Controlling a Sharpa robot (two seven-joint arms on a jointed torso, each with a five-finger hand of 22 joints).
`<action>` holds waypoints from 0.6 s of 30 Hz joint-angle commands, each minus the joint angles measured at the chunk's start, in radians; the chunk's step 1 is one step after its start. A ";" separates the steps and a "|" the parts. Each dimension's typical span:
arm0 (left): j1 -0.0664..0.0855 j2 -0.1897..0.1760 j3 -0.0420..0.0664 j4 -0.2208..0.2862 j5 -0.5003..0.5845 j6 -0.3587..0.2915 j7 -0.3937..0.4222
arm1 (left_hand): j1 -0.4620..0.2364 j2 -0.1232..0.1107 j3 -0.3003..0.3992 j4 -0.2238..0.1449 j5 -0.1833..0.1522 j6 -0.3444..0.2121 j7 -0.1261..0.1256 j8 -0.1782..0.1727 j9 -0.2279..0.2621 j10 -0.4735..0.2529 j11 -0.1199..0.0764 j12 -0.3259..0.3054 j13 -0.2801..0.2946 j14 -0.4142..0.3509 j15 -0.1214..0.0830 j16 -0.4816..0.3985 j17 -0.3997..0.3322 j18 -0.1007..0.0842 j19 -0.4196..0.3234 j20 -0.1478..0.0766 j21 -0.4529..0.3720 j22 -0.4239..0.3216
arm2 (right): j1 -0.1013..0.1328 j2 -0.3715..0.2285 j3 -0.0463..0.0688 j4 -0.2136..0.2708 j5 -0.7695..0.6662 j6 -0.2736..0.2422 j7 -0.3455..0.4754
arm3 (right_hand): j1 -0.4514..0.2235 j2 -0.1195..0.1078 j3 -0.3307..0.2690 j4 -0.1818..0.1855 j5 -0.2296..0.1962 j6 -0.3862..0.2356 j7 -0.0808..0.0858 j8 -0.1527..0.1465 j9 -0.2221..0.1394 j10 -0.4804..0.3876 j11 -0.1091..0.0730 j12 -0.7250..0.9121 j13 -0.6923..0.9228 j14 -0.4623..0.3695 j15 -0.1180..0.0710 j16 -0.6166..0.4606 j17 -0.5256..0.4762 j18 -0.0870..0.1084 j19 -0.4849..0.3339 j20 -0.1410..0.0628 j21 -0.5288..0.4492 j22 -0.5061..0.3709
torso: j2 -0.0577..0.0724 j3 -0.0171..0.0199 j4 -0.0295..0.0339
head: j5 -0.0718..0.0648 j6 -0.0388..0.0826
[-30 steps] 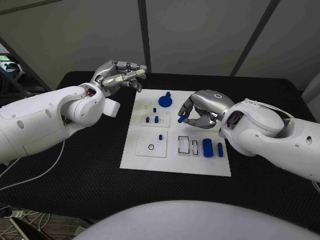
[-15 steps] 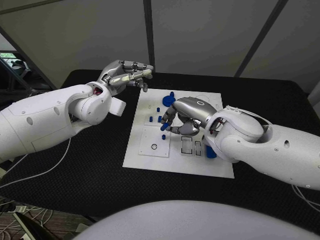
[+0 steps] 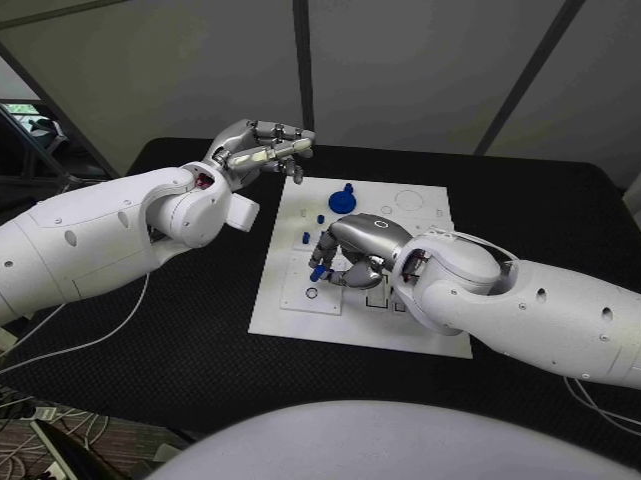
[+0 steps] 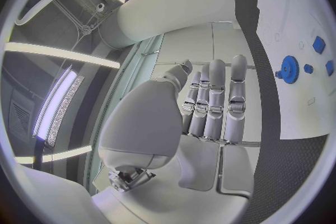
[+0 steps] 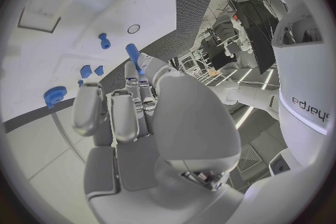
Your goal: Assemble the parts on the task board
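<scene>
Pinching a blue peg (image 3: 317, 271) tilted, lower end toward the task board (image 3: 294, 318), the right hand (image 3: 355, 252) hovers.

Two bulky, glossy white arms are seen, ending in a silver left hand (image 3: 257, 148) and right hand (image 3: 358, 250) with jointed metal fingers (image 4: 217, 106).

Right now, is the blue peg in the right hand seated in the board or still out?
Out. The right hand pinches the blue peg above the task board, beside the ring hole.

- board (image 3: 294, 318): white;
- parts: blue; a gear (image 3: 342, 199), a peg (image 5: 133, 56);
- table (image 3: 147, 350): black, with a diamond-tread pattern;
- hands (image 3: 352, 262): silver;
- arms (image 3: 551, 310): white
</scene>
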 commanded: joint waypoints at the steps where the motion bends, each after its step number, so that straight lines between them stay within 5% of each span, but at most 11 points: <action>1: 0.002 0.002 0.001 -0.001 0.005 0.012 0.003 | 0.006 0.000 -0.002 -0.005 0.000 -0.007 0.000 -0.005 -0.001 -0.009 0.000 0.004 0.001 -0.006 0.003 -0.004 0.001 0.049 0.005 0.004 -0.004 -0.001 | -0.001 0.008 -0.002 -0.007 -0.016 0.034 0.009 | 0.001 0.007 0.005 0.000 0.004 0.002 0.004 0.001 0.008 0.005 0.002 -0.004 0.001 0.039 -0.004 0.001 -0.001 -0.018 0.005 -0.001 0.004 0.001 | 0.001 -0.0002 -0.0003 | 0.005 0.000; 18: 0.002 0.004 0.001 -0.004 0.005 0.013 0.002 | 0.006 0.000 -0.002 -0.005 0.000 -0.007 0.000 -0.005 -0.001 -0.009 0.000 0.004 0.001 -0.006 0.003 -0.004 0.001 0.049 0.005 0.004 -0.004 -0.001 | -0.007 0.030 -0.015 -0.027 -0.050 0.076 -0.001 | 0.001 0.008 0.006 -0.001 0.006 0.003 0.004 0.002 0.008 0.006 0.002 -0.005 0.002 0.038 -0.004 -0.001 -0.004 -0.017 0.004 -0.001 0.003 -0.001 | 0.000 -0.0004 -0.0006 | 0.013 0.000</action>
